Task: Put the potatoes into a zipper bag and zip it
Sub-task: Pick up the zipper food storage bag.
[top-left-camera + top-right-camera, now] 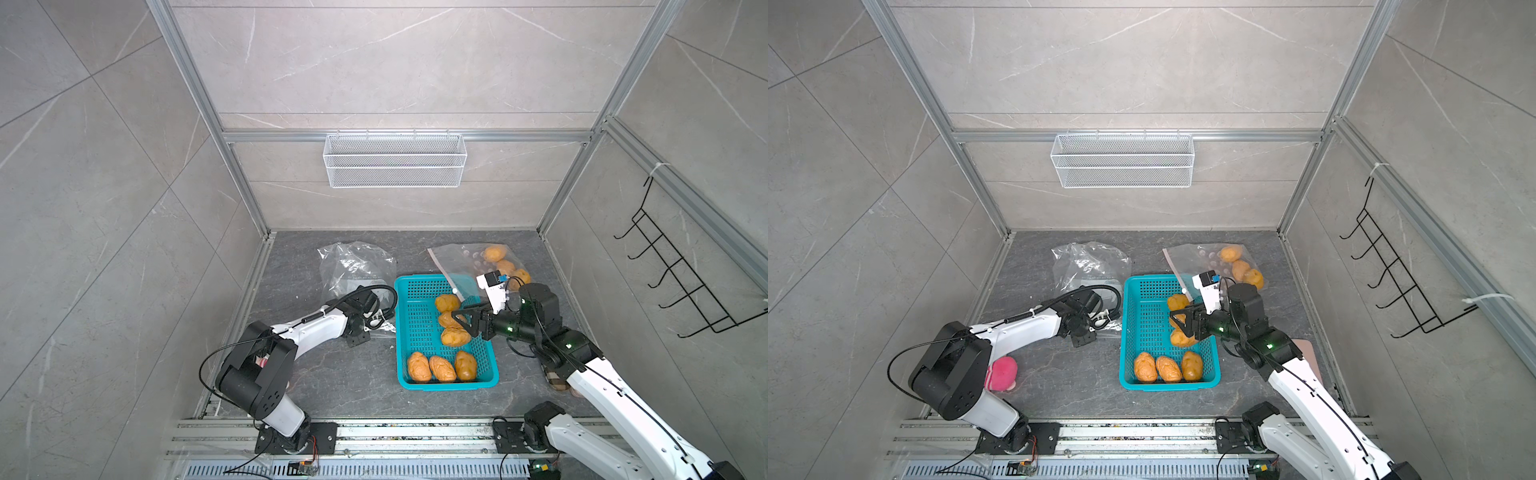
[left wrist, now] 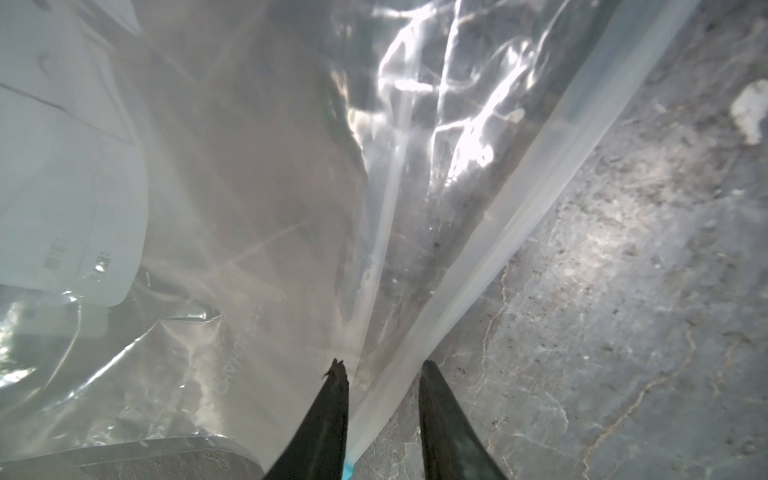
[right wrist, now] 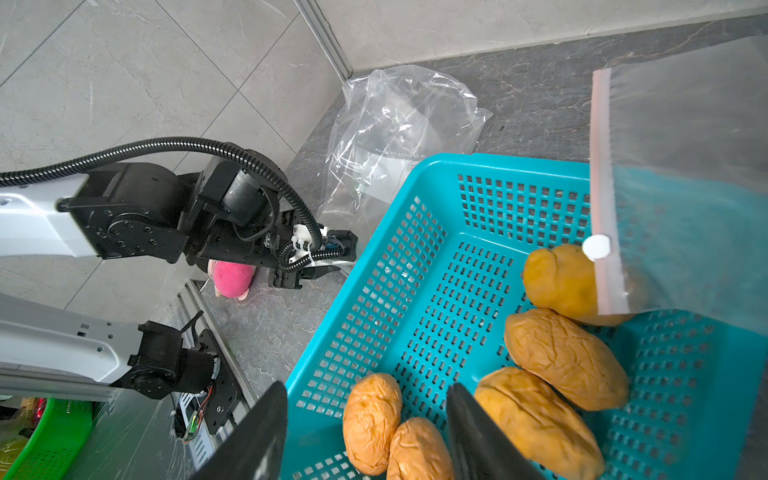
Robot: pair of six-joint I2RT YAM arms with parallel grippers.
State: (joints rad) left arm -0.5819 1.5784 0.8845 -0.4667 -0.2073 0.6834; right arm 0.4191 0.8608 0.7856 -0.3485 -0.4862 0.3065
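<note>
Six orange-tan potatoes (image 1: 442, 368) lie in a teal basket (image 1: 405, 332), seen close in the right wrist view as wrinkled potatoes (image 3: 565, 357). Three more potatoes (image 1: 505, 267) sit inside a clear zipper bag (image 1: 461, 257) at the back right. Its pink zip edge and white slider (image 3: 596, 247) hang over the basket's far corner. My right gripper (image 3: 366, 388) hovers open above the basket, holding nothing. My left gripper (image 2: 384, 365) is low at a second clear bag (image 1: 357, 266). Its jaws stand apart, with that bag's edge strip (image 2: 478, 266) running between them.
A pink plush toy (image 1: 1003, 372) lies on the floor beside the left arm. A white mesh basket (image 1: 395, 160) hangs on the back wall and a black hook rack (image 1: 685, 282) on the right wall. Metal rails (image 1: 374, 432) run along the front.
</note>
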